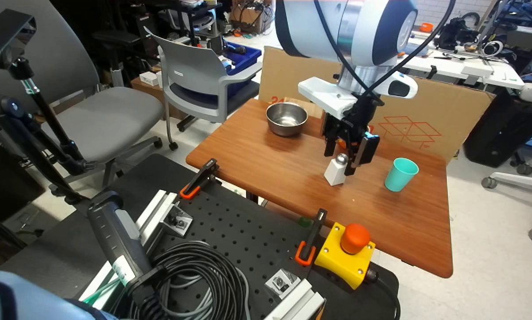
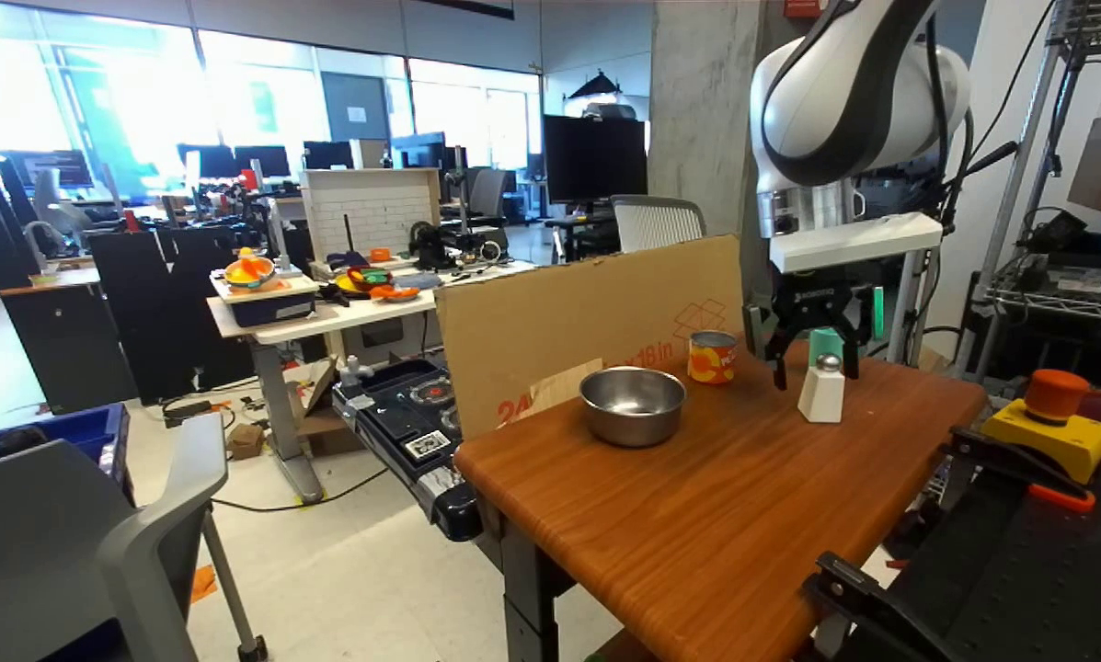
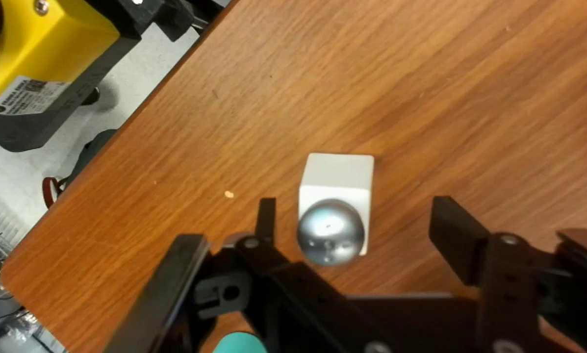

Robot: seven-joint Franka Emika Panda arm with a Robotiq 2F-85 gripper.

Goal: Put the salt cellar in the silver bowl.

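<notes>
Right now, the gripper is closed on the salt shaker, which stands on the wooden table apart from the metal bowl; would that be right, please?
Not quite: the gripper is open, as the wrist view shows, with a gap on each side of the salt shaker. The salt shaker does stand on the wooden table, apart from the metal bowl.

Your arm [image 2: 854,101], white with dark bands, reaches in from the top of both exterior views. Beneath it, your silvery wrist [image 2: 808,210] leads down to your black gripper [image 2: 815,370]. The gripper's two fingers [image 3: 452,235] point downward and stand spread well apart. In the wrist view, you see them enter from the lower edge, one left of centre, one right.
</notes>
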